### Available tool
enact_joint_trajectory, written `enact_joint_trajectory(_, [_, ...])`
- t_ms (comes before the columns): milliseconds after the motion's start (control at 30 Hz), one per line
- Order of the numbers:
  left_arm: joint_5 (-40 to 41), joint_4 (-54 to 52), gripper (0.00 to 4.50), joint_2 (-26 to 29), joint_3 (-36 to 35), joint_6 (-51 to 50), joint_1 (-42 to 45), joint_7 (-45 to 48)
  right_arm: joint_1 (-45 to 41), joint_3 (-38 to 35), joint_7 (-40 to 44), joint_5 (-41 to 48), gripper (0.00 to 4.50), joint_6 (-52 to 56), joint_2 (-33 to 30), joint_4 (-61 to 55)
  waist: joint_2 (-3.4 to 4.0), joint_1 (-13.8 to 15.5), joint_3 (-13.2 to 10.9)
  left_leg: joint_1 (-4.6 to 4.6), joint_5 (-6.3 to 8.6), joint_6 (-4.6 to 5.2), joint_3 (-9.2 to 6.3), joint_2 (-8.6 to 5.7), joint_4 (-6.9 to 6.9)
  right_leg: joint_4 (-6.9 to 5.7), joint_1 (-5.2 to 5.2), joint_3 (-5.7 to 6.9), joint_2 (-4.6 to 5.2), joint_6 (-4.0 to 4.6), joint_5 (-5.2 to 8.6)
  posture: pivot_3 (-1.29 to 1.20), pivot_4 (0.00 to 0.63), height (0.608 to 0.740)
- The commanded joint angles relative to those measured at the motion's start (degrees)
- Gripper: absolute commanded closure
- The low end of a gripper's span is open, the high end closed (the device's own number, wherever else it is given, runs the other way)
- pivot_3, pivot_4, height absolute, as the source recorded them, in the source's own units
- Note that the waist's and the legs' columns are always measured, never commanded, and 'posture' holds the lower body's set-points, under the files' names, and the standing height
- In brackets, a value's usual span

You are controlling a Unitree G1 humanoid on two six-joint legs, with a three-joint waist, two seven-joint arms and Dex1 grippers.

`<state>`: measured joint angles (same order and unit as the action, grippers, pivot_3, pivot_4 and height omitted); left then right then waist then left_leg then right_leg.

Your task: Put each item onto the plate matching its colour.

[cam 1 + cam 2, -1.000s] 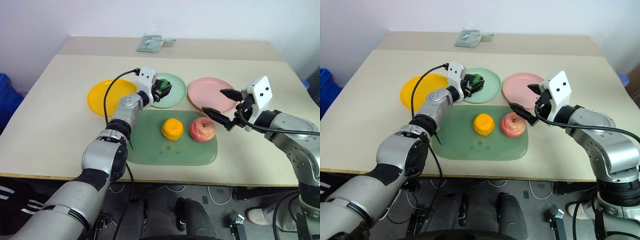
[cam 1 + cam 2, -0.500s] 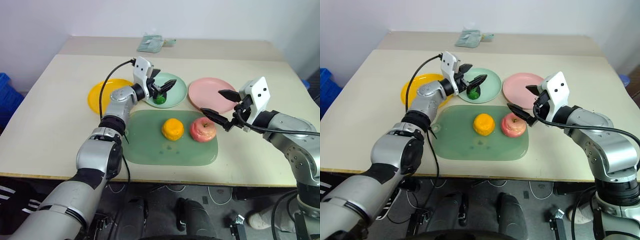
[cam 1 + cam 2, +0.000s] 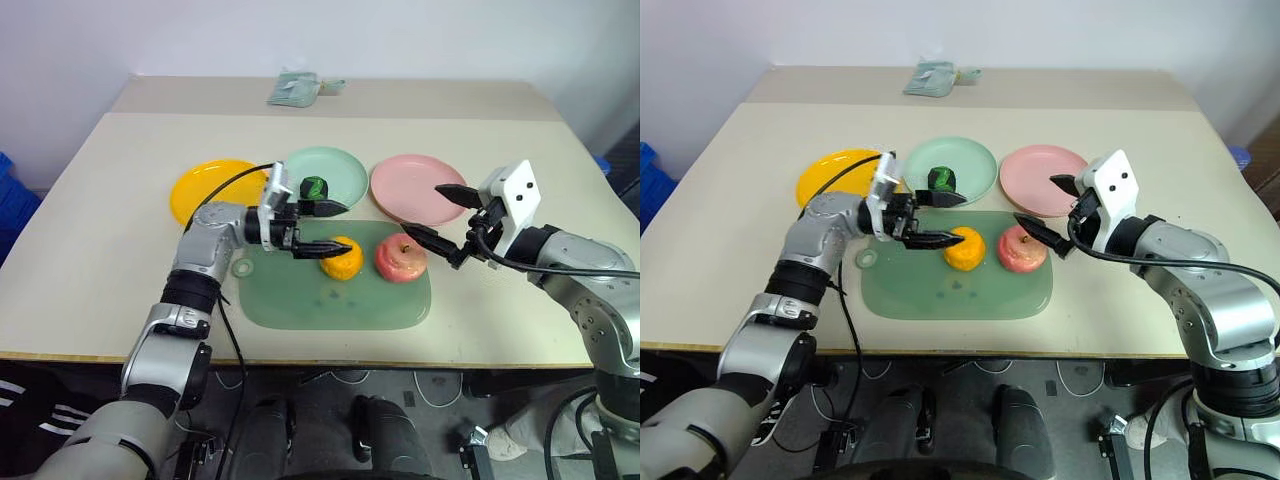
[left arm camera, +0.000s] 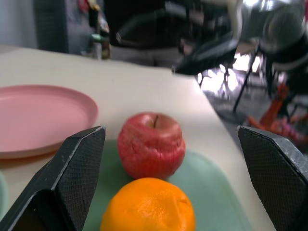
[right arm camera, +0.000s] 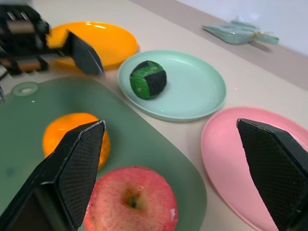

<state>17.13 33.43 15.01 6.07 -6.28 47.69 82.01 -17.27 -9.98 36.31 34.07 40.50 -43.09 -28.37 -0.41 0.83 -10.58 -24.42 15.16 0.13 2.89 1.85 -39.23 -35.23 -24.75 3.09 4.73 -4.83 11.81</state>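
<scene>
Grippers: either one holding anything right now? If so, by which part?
Nothing held. Left gripper is open beside the tangerine; right gripper is open near the apple. Green ball sits on the mint plate.

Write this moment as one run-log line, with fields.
ball: on green plate | tangerine, apple: on mat | left gripper: open, by tangerine | right gripper: open, near apple
</scene>
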Motion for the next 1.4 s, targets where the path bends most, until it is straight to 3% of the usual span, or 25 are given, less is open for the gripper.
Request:
enact_joint_trajectory(33, [-2.62,2.28,0.03,-0.80,1.07,5.58,0.14,-1.63,1.87,-2.98,3.44,3.78,0.00,-1.79,-0.67,-5.62,0.00,-0.01,0.00,0.00,0.00,0.00,-0.02,0.00,0.02,0.00,-0.01,0.01,-0.01,-0.11,-0.06,0.00,0.150,0.740])
enact_joint_trajectory(133, [-3.55,4.68,0.03,-1.38,1.29,7.95,0.76,-2.14,3.90,-4.08,5.96,7.55,0.00,-1.40,-1.17,-9.16,-0.01,-0.03,0.00,0.00,0.00,0.00,-0.03,0.01,0.02,-0.02,-0.02,0.01,-0.02,-0.12,-0.07,0.00,0.150,0.740])
enact_joint_trajectory(400, [-6.64,10.19,0.03,-1.33,2.39,12.72,1.21,-2.74,5.60,-3.99,5.65,6.97,0.00,-1.89,-2.18,-10.12,-0.01,0.00,0.00,0.00,0.00,0.00,-0.02,0.02,0.00,-0.01,-0.02,0.00,-0.01,0.05,0.02,0.00,0.150,0.740])
enact_joint_trajectory(600, [-7.73,12.40,0.03,-2.11,2.71,14.21,1.13,-2.65,9.93,-1.75,8.31,1.36,0.00,-5.04,-6.29,-10.33,-0.01,0.01,0.00,-0.01,0.00,0.00,-0.01,0.00,0.00,0.01,-0.01,0.00,0.02,0.06,0.02,0.00,0.150,0.740])
enact_joint_trajectory(767, [-6.95,12.64,1.48,-2.59,1.53,14.09,0.89,-3.36,7.86,-1.30,7.31,1.84,0.00,-4.89,-5.66,-10.40,-0.02,-0.11,-0.01,0.01,0.00,0.00,-0.02,0.01,-0.01,-0.01,-0.02,0.00,0.00,0.06,0.02,0.00,0.150,0.740])
enact_joint_trajectory(933, [-4.94,11.53,1.51,-2.18,-1.28,11.68,0.91,-5.29,7.79,-1.49,7.19,1.83,0.00,-5.35,-5.35,-9.96,-0.02,-0.02,-0.01,0.00,0.00,0.00,-0.02,0.02,0.00,0.00,-0.02,0.00,0.00,0.05,0.02,0.00,0.150,0.740])
enact_joint_trajectory(1200, [3.10,10.32,1.51,-1.09,-15.24,4.28,5.54,-24.29,2.36,-2.50,1.75,0.45,0.00,-5.78,-1.56,-5.23,-0.06,-0.07,-0.04,0.00,0.00,0.00,-0.07,0.02,-0.02,-0.03,-0.02,0.00,0.00,-0.14,-0.09,0.00,0.150,0.740])
enact_joint_trajectory(1400, [-1.62,19.95,1.51,4.51,-20.22,13.52,7.65,-43.11,-3.53,-0.71,-2.20,-4.90,0.00,-8.65,1.04,1.42,-0.05,-0.25,-0.03,0.04,0.00,0.00,0.00,0.01,0.02,-0.05,-0.02,0.01,-0.01,-0.16,-0.09,0.00,0.150,0.740])
